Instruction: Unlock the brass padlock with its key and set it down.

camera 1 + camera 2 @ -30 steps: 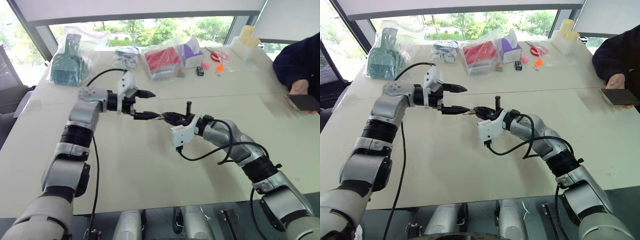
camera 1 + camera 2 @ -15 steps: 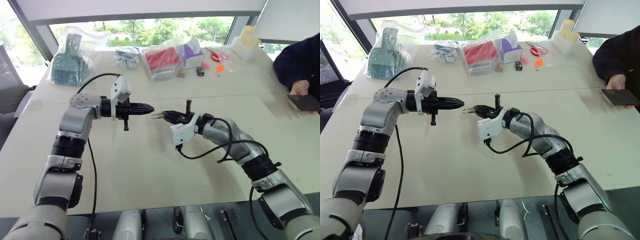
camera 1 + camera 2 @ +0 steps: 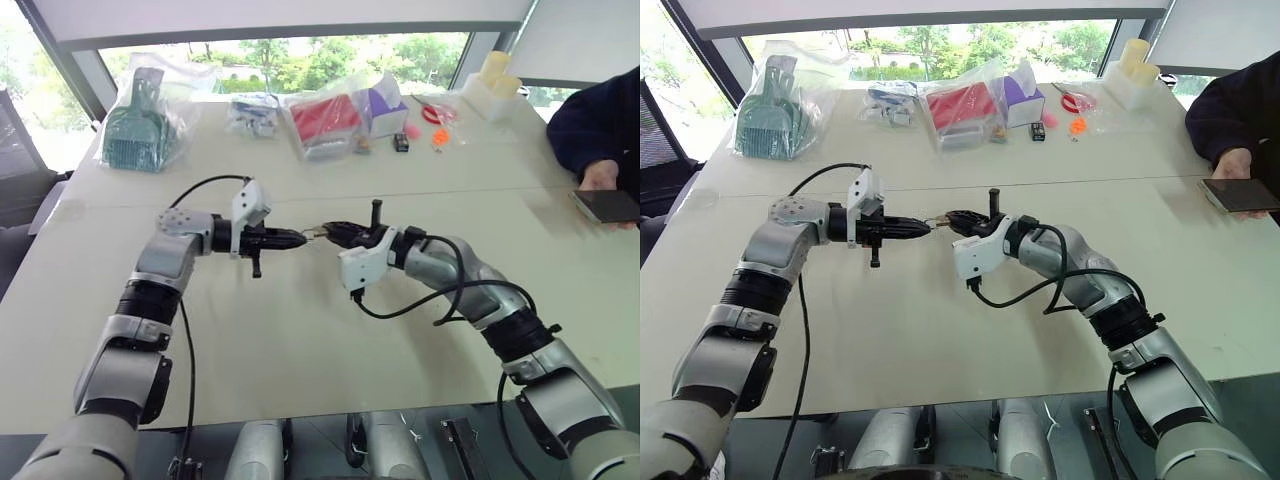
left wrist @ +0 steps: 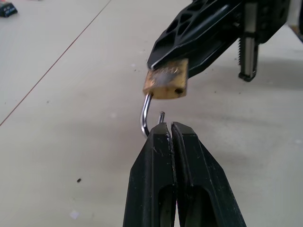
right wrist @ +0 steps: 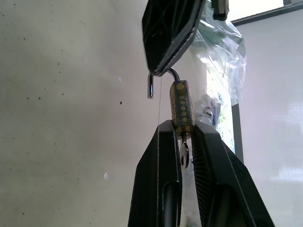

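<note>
The brass padlock [image 4: 164, 82] hangs in mid-air over the table [image 3: 300, 330] between my two grippers. My right gripper [image 5: 183, 124] is shut on its body. The key [image 5: 184, 156] sits in the keyhole, tucked between the right fingers. The silver shackle [image 4: 143, 118] stands open as a hook with one end free. My left gripper [image 4: 169, 126] comes in from the left and is shut, its tips touching the bend of the shackle. In the left eye view the two grippers meet tip to tip at the padlock [image 3: 318, 232].
Along the table's far edge lie a bagged green dustpan [image 3: 135, 125], a bagged red item [image 3: 325, 118], a purple box [image 3: 385, 100] and small trinkets [image 3: 400, 142]. At the right edge a person's hand [image 3: 600, 175] rests by a phone [image 3: 610, 205].
The left gripper shut, drew back a little from the padlock, then sank and came in again, its tips now on the shackle. The right arm kept still.
</note>
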